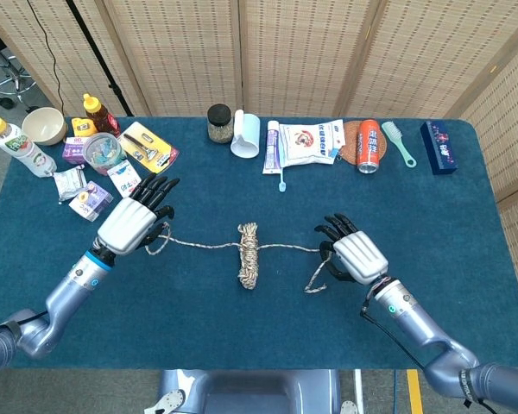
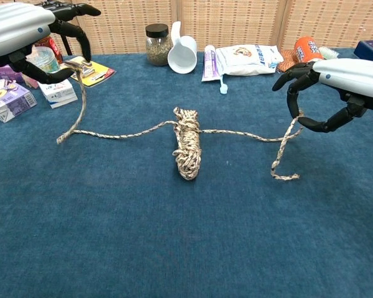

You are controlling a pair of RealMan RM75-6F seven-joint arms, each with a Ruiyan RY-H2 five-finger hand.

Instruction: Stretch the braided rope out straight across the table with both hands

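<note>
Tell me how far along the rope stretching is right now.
Done: both ends are picked up. The left hand holds one end of the braided rope, the right hand pinches the other. In hand: both strands hang slack, lying loosely on the table. Left: the middle is bundled in a coil, so the rope is not stretched straight yet.
</note>
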